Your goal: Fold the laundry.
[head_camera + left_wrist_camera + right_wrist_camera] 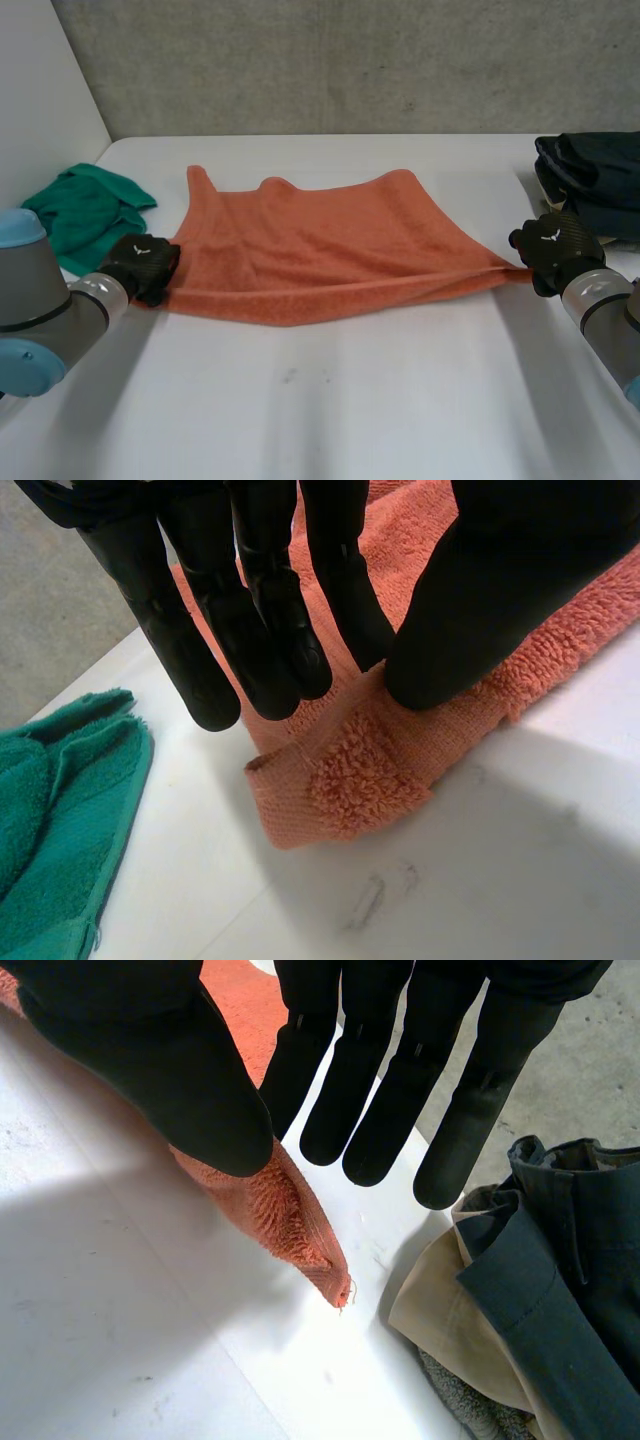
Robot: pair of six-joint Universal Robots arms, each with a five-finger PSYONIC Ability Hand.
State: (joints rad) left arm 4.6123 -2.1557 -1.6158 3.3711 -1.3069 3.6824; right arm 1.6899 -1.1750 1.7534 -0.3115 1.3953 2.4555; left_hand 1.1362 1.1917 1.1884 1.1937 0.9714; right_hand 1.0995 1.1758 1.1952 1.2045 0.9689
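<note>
- An orange towel [320,250] lies spread on a white table [350,410], roughly in the middle, with its long side running from one arm to the other.
- The towel's far edge is uneven, with its far-left corner standing up in a small peak and a bump a little further along.
- The towel's near edge is drawn out in a line between the two hands.
- The left hand [142,265] is at the towel's near-left corner. Its thumb [470,610] presses the doubled-over corner against a straight finger, so it pinches the cloth.
- The right hand [555,250] is at the towel's near-right corner, which is pulled out into a narrow point. Its thumb [190,1100] nips this corner against the straight fingers, and the tip of the cloth pokes out past the thumb in the air above the table.
- A crumpled green cloth [85,210] lies on the table just left of the towel, apart from it.
- A pile of dark clothes [595,180] sits to the right of the towel, with a beige cloth [440,1310] under the dark one.
</note>
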